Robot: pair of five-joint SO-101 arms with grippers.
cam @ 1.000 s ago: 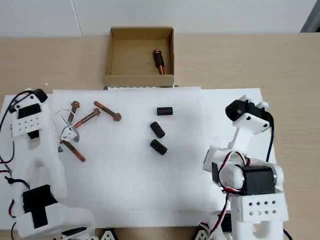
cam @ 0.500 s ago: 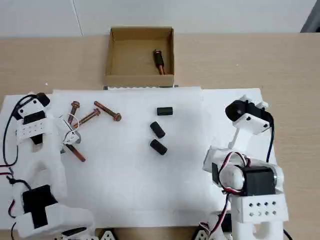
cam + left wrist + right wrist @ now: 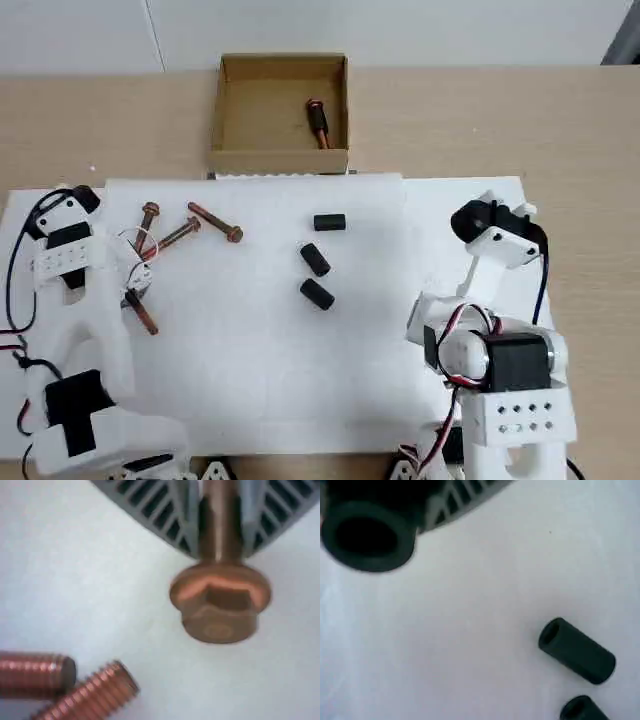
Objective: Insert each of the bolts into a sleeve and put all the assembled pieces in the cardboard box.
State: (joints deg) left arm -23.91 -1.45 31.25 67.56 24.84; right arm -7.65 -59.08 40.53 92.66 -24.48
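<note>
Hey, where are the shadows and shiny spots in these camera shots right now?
High view: even light, hardly any shadow on the white sheet. Left wrist view: a bright glint across the head of the held bolt, with a soft grey shadow on the sheet beside it. Right wrist view: the bore of the held sleeve is black, and a faint shadow lies under it.

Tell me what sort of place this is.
Likely a robotics lab bench: two white arms on a foam mat over a wooden table, with copper bolts, black sleeves and a cardboard box.
</note>
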